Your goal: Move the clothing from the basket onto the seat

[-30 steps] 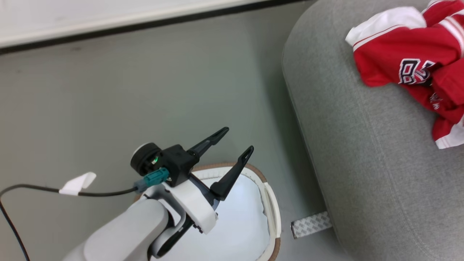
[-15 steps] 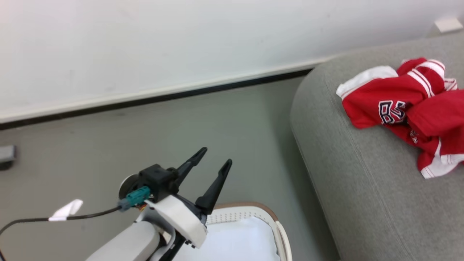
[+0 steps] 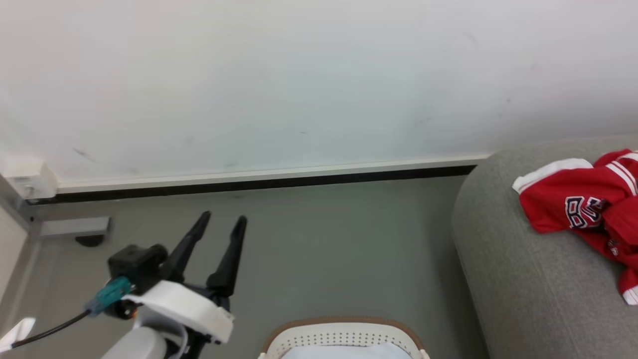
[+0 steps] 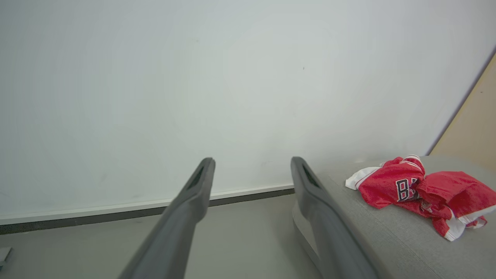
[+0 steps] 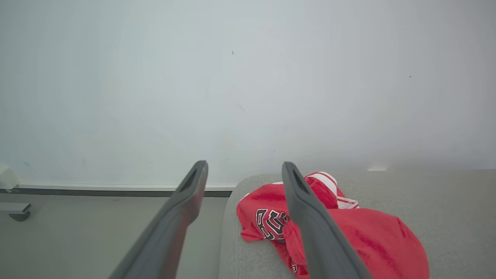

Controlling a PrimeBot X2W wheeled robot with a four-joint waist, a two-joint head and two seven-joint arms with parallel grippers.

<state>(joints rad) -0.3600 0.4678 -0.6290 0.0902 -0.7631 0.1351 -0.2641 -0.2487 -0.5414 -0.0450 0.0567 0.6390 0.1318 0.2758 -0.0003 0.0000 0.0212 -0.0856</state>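
Clothing (image 3: 583, 209) of shiny red jersey fabric, with white trim and dark lettering, lies in a crumpled heap on the seat (image 3: 518, 284), a large grey upholstered piece at the right of the head view. The heap sits near the seat's rounded left corner, well apart from the basket (image 3: 344, 335). Only the basket's brown-rimmed, perforated white far end shows at the bottom edge of the head view, on the grey floor (image 3: 324, 249) near the seat. A sliver of pale liner shows inside the rim with no red fabric on it, though most of the basket's inside is out of frame. The left fingers (image 3: 230, 254) are spread wide and hold nothing, above the floor to the left of the basket and pointing toward the white wall (image 3: 299, 85). The right fingers (image 5: 310, 228), in the right wrist view, are likewise spread wide and empty, aimed toward the white wall without touching the heap. By this evidence the move looks finished or nearly so; what may be left is anything lying unseen in the basket
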